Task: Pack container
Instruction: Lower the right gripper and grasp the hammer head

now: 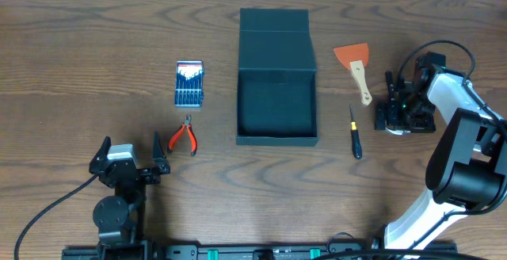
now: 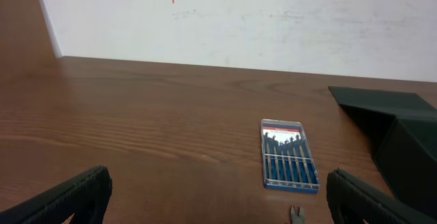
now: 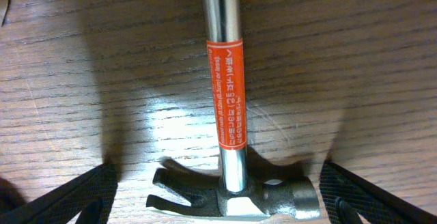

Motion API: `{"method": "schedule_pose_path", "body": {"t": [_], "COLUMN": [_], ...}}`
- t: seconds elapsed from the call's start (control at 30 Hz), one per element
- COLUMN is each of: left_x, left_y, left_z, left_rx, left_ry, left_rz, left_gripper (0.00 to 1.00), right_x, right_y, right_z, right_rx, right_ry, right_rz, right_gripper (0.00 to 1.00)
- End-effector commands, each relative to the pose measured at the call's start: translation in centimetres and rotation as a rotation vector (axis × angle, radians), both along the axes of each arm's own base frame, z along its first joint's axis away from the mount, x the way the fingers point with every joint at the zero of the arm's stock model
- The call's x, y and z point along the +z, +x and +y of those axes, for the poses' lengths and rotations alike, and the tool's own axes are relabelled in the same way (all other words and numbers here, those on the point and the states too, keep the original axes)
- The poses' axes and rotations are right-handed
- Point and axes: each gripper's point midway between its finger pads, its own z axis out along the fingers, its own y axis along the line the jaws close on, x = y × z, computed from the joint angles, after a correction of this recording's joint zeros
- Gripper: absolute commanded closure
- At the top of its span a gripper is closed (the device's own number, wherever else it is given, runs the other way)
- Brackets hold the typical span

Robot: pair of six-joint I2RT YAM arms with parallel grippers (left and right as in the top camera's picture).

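The container (image 1: 277,137), a large dark teal-black box, stands open at the table's centre with its flap lid (image 1: 273,28) folded back; it is empty, and its side shows in the left wrist view (image 2: 403,138). My right gripper (image 1: 405,116) is low over the table at the right, open, its fingers straddling the black head of a claw hammer (image 3: 232,197) with a chrome shaft and an orange label. My right gripper (image 3: 218,200) does not touch the hammer. My left gripper (image 1: 131,163) is open and empty at the front left (image 2: 218,203).
A blue screwdriver-set case (image 1: 188,83) (image 2: 290,156) lies left of the container. Red-handled pliers (image 1: 184,135) lie in front of it. An orange scraper (image 1: 354,63) and a black screwdriver (image 1: 355,133) lie between the container and my right gripper.
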Motion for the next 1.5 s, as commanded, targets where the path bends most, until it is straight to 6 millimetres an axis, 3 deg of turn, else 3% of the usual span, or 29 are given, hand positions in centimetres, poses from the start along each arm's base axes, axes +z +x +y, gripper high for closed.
{"method": "schedule_pose_path", "body": {"t": [0.0, 0.4, 1.13, 1.47], "left_x": [-1.39, -1.39, -1.39, -1.39], "left_y": [-0.09, -0.09, -0.09, -0.09], "left_z": [-0.32, -0.32, -0.32, -0.32], "left_rx": [-0.018, -0.018, -0.018, -0.018], "left_ry": [0.012, 0.012, 0.012, 0.012], "left_rz": [0.046, 0.046, 0.046, 0.046], "left_gripper": [0.01, 0.01, 0.01, 0.02], "right_x": [-1.68, -1.63, -1.68, -1.68], "right_y": [-1.53, -1.9, -1.78, -1.82], "right_z": [-1.39, -1.36, -0.72, -0.68], "right_rx": [-0.031, -0.03, -0.032, -0.033], "right_ry": [-0.064, -0.064, -0.028, -0.025], "right_rz": [0.082, 0.097, 0.09, 0.091], "right_gripper": [0.07, 0.19, 0.22, 0.47]}}
